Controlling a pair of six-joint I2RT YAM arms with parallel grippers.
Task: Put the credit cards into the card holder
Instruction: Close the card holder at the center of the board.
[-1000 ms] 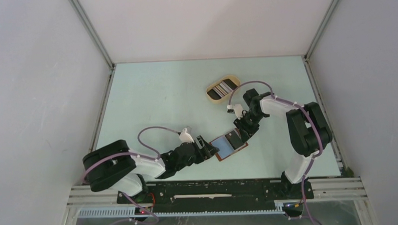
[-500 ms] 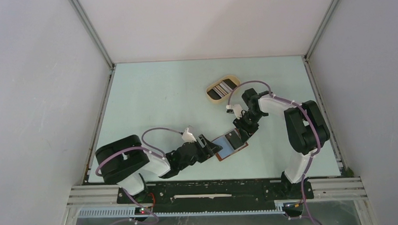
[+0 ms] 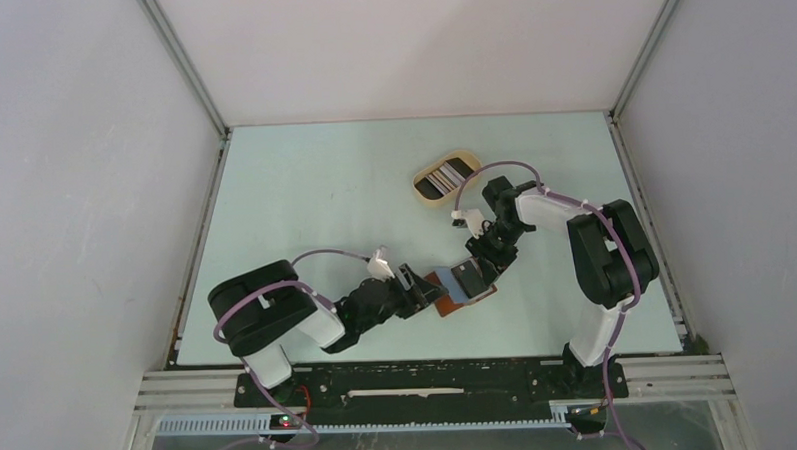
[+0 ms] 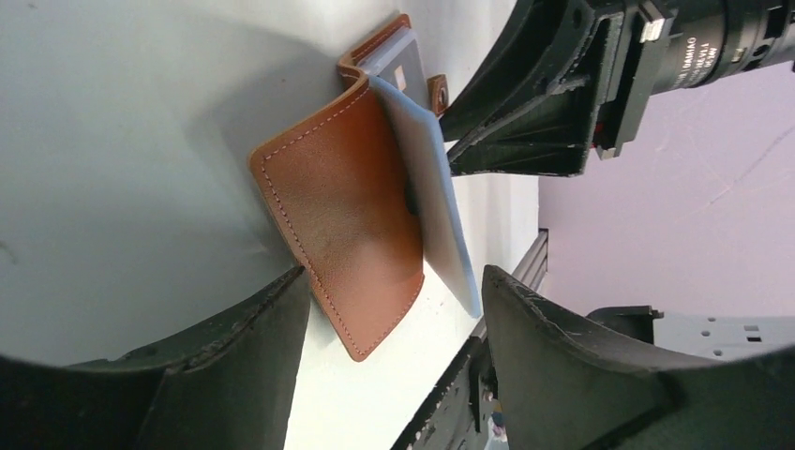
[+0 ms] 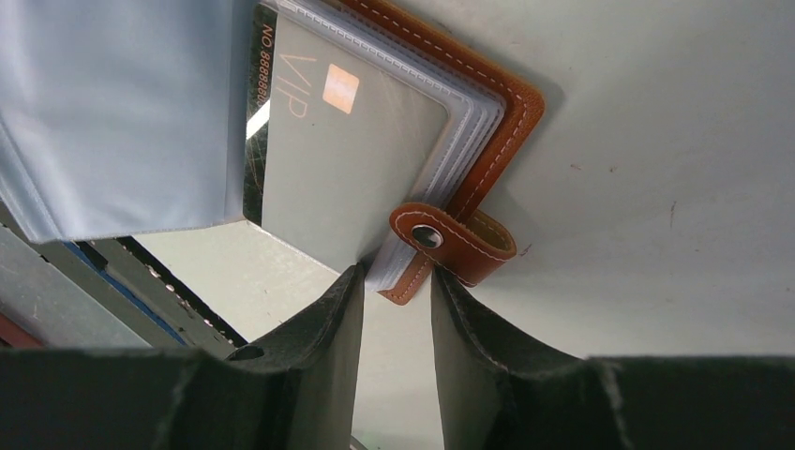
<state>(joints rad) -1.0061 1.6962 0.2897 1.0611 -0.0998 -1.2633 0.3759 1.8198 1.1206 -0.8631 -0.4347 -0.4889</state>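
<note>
The left end effector (image 4: 394, 281) gapes empty around the card holder (image 4: 347, 197) flap; the right end effector (image 5: 398, 281) is half-closed, grip unclear. Unheld, the flap may flop shut.

The left pincer (image 4: 394, 281) stands with its two dark fingers (image 4: 234, 375) spread wide. Between their tips hangs the lower corner of the card holder (image 4: 347, 216), its brown stitched flap lifted off the pale bench (image 4: 112, 169). Just right of the flap stands a clear sleeve (image 4: 436, 216). Farther ahead lie a grey card (image 4: 398, 67) and the snap tab (image 4: 438, 94). The right pincer (image 4: 450, 141) reaches in from the upper right, its tips by the sleeve's edge.
</note>
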